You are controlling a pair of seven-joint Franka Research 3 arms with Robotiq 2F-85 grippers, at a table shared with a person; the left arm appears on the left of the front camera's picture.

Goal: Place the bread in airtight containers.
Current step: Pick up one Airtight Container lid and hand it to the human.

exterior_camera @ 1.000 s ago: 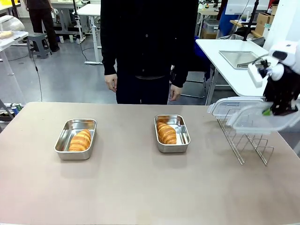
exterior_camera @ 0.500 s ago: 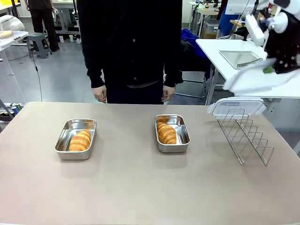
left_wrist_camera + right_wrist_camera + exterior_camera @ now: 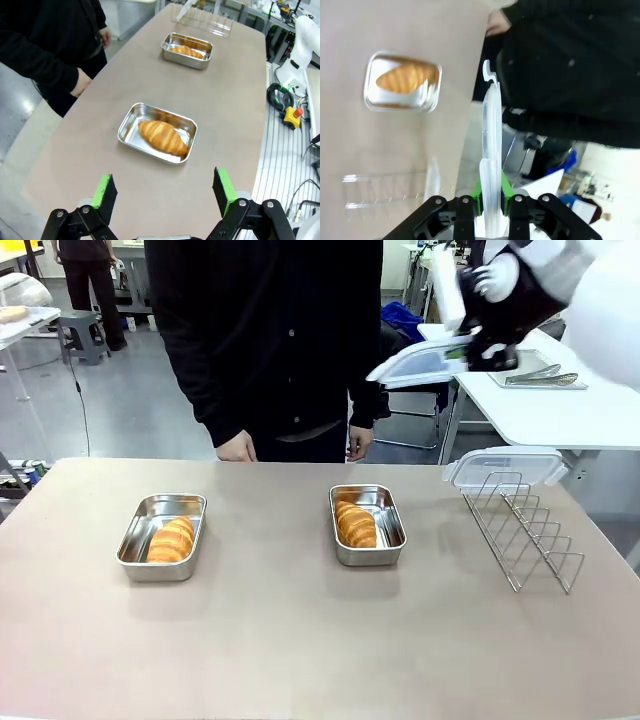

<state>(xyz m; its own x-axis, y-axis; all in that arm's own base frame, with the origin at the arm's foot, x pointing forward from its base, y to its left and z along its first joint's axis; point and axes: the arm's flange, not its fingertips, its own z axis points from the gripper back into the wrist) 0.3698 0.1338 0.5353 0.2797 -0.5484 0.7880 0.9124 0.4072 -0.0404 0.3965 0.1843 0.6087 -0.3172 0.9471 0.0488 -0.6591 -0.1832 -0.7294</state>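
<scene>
Here the surface (image 3: 300,640) carries everything, and a person (image 3: 270,340) stands at its far edge, hands hanging just above it. The rack (image 3: 525,535) stands on the robot's right with a spare lid (image 3: 505,466) standing in its far end. Two uncovered tubs sit well apart, the left tub (image 3: 162,536) holding the left croissant (image 3: 172,539) and the right tub (image 3: 367,524) the right croissant (image 3: 356,524). The right tool (image 3: 468,352) is clamped on one edge of a clear lid (image 3: 415,365), high above the surface and close to the person's arm. The left tool (image 3: 164,192) hangs with fingers spread and nothing between them, facing the left tub. The bread looks placed, so sealing remains. Pinched at one edge, the thin lid could slip or swivel in transit, and the swing could brush the person. A lid lowered tilted or off-centre would catch a rim, shove the light tub and fail to snap.
</scene>
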